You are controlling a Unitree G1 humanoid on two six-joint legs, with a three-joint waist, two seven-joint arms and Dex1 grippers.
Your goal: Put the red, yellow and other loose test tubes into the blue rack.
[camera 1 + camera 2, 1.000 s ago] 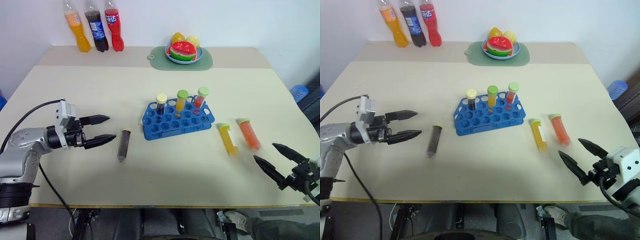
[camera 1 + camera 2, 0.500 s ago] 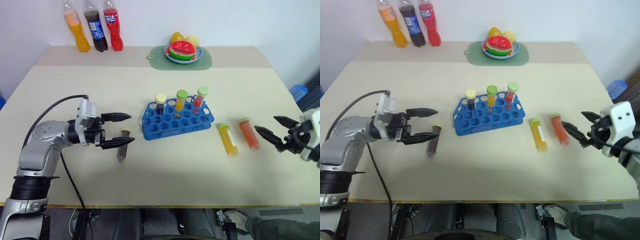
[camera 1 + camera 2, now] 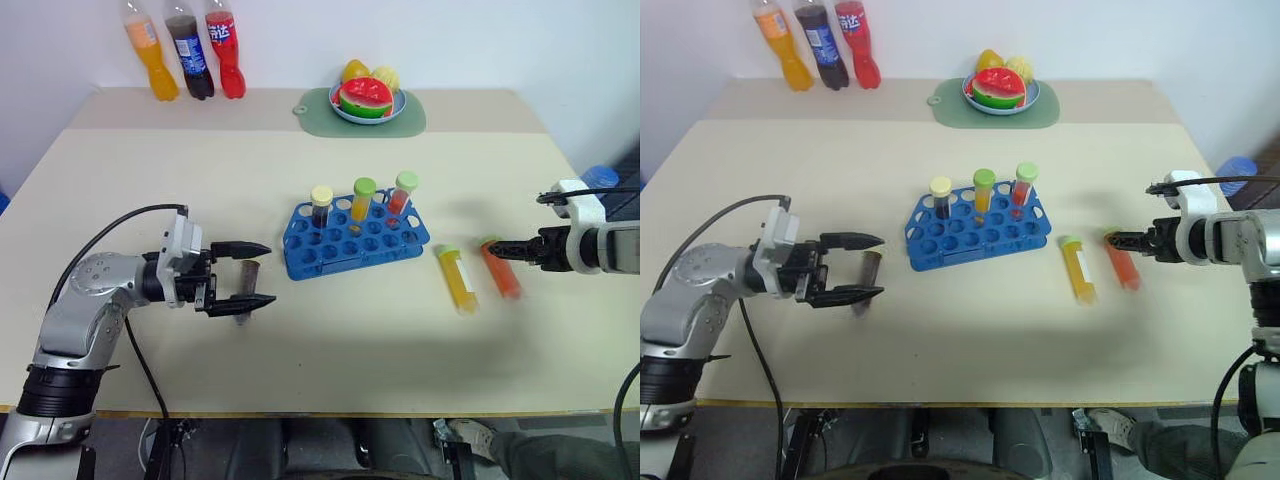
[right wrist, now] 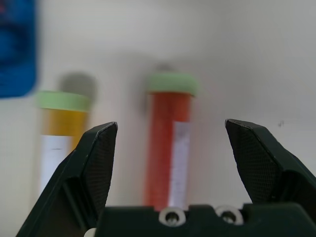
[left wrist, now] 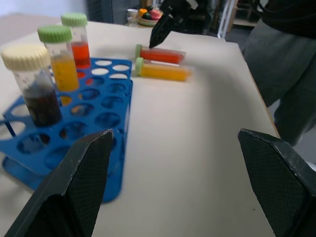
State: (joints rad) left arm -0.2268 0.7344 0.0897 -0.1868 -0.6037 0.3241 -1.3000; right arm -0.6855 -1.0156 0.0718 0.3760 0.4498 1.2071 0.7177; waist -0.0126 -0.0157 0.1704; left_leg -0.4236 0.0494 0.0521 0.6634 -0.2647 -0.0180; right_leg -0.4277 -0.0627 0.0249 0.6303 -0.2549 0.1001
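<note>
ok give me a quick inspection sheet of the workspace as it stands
surface: beige table, no spills seen
job's things: blue plastic holed rack holds three capped tubes; red tube, yellow tube and dark brown tube lie loose
clutter: three soft-drink bottles, fruit bowl on green mat
grippers: left hand open above brown tube; right hand open over red tube
cables: black cable on left arm
surroundings: person's trousers beside table

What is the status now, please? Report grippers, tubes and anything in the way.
Left gripper open above brown tube. Right gripper open over red tube; yellow tube beside it. Blue rack holds three tubes. Nothing in the way.
</note>
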